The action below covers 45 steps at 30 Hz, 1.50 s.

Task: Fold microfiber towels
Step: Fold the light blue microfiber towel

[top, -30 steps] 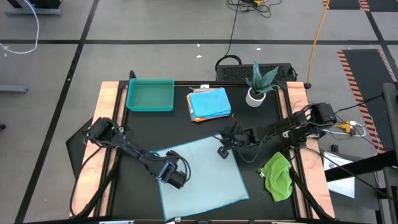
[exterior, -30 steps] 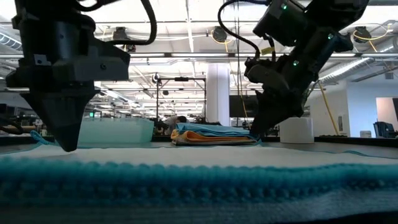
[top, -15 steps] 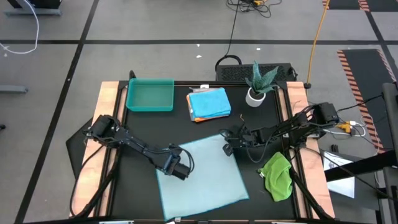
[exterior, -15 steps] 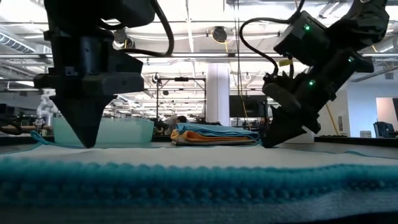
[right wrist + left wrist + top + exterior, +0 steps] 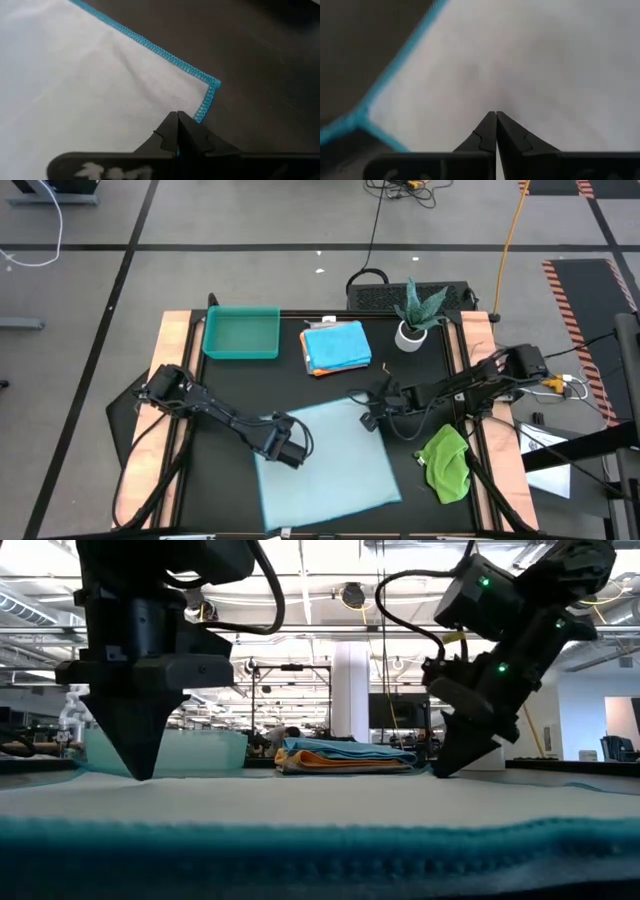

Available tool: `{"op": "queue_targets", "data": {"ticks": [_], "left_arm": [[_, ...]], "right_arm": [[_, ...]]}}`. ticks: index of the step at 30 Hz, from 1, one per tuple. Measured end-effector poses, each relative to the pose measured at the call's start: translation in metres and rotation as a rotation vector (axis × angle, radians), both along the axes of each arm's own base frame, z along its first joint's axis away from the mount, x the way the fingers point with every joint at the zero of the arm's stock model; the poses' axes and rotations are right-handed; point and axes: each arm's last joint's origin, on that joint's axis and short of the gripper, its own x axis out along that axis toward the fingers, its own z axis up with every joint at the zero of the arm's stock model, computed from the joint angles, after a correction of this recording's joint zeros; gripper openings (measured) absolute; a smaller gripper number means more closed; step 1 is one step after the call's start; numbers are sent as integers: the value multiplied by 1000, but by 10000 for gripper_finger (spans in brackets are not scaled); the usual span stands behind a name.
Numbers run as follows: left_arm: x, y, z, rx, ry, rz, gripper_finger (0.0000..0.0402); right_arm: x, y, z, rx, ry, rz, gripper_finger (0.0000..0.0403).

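A pale blue towel with a bright blue hem lies spread flat on the near middle of the black table. My left gripper is shut and points down on the towel, a little inside its far left corner. My right gripper is shut and points down at the towel's far right corner. In the low view both tips, the left and the right, reach down to the cloth. My left gripper rests its shut fingertips on the towel's top face, from above, a short way in from the far left corner. Whether cloth is caught between the tips cannot be told. The towel lies flat. My right gripper sets its shut fingertips on the towel's right hem, just beside the far right corner, slanting down from the table's right. The fingers hide whether the hem is pinched. The towel lies flat.
A teal tray stands at the far left. A folded stack, bright blue on yellow-orange, lies at the far middle. A potted plant stands at the far right. A crumpled green towel lies near the right edge.
My left gripper has gone toward the table's far edge and a little to the right, along the towel, staying shut. My right gripper has shifted slightly toward the table's right edge, to the towel's far right corner. The towel stays spread flat.
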Motion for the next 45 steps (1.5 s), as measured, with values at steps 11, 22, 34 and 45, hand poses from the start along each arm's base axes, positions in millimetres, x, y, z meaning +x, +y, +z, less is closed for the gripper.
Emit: {"op": "queue_targets", "data": {"ticks": [11,22,34,45], "left_arm": [[-4,-12,0,-5,-6,-46,19],[-5,-13,18,-3,-101,-56,16],[2,0,57,89,-355,-83,3],[18,70,66,53,-304,-21,61]], "right_arm": [[-40,-9,30,-68,195,-48,0],[-29,2,62,80,-159,-18,0],[-24,22,68,211,-274,-1,0],[-34,11,79,387,-219,120,7]]}}
